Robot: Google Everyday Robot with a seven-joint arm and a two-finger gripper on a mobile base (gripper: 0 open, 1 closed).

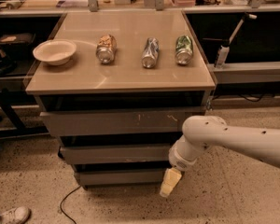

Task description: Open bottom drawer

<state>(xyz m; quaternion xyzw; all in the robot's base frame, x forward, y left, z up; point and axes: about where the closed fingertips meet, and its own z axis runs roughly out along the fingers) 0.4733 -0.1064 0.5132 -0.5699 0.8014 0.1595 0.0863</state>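
Observation:
The cabinet has three grey drawer fronts. The bottom drawer (119,176) is the narrowest and lowest, plain grey and handleless, and sits nearly flush with its front showing. Above it are the mid-sized drawer (114,154) and the tall top drawer (121,123) with white scratch marks. My gripper (170,183) hangs from the white arm (233,139) that comes in from the right. It points down, just in front of the bottom drawer's right end, close to the floor.
On the cabinet top (126,73) lie a white bowl (54,52) and three cans (149,52) on their sides. A cable (67,200) trails on the speckled floor in front. A shoe (11,215) shows at the bottom left. Benches stand behind.

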